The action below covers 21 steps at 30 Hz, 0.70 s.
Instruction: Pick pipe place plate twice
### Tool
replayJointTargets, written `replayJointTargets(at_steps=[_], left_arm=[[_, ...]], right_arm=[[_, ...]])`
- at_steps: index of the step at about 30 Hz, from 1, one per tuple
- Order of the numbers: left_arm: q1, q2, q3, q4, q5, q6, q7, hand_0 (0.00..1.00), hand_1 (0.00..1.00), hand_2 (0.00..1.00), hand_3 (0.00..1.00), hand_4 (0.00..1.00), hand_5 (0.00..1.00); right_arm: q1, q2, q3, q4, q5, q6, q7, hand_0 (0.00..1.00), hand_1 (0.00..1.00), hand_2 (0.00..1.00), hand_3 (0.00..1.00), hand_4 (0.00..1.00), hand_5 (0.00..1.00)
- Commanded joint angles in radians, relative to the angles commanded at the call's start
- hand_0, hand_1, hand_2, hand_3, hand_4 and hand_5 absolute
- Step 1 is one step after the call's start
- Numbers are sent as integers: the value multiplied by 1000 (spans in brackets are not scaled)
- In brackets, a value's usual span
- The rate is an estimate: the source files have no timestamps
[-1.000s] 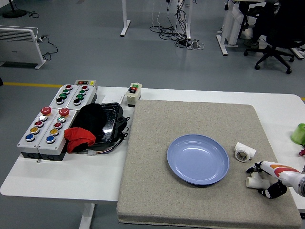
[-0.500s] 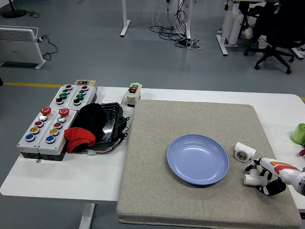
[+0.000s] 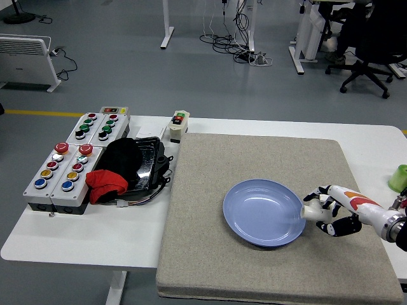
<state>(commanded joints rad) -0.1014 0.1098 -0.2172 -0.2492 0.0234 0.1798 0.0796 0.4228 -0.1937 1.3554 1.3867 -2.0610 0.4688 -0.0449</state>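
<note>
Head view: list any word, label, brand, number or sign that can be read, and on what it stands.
No text can be read in this view.
Button boxes: no legible labels beside the coloured buttons.
Small switch box: its red and green buttons carry no readable marks.
Blue plate: plain, no print.
White pipe fitting in the right robot hand: no marking visible.
</note>
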Motion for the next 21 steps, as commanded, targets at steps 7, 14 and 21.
replayJointTargets(at_steps=[7, 14, 21], left_arm=[[3, -3, -2, 0, -3, 1, 1, 622, 586, 513, 586, 267, 998], [1, -3, 2, -1, -8, 1, -1, 622, 587, 513, 586, 266, 998], [0, -2, 5, -1, -12, 1, -3, 621, 586, 514, 586, 266, 998]], right_arm=[[119, 47, -128, -108, 29, -41, 18, 643, 651, 643, 714, 555, 33], [168, 77, -172, -215, -30, -29, 11, 879, 829, 898, 810, 568, 42], [162, 72, -167, -254, -78, -4, -4, 981, 935, 998, 939, 705, 132]])
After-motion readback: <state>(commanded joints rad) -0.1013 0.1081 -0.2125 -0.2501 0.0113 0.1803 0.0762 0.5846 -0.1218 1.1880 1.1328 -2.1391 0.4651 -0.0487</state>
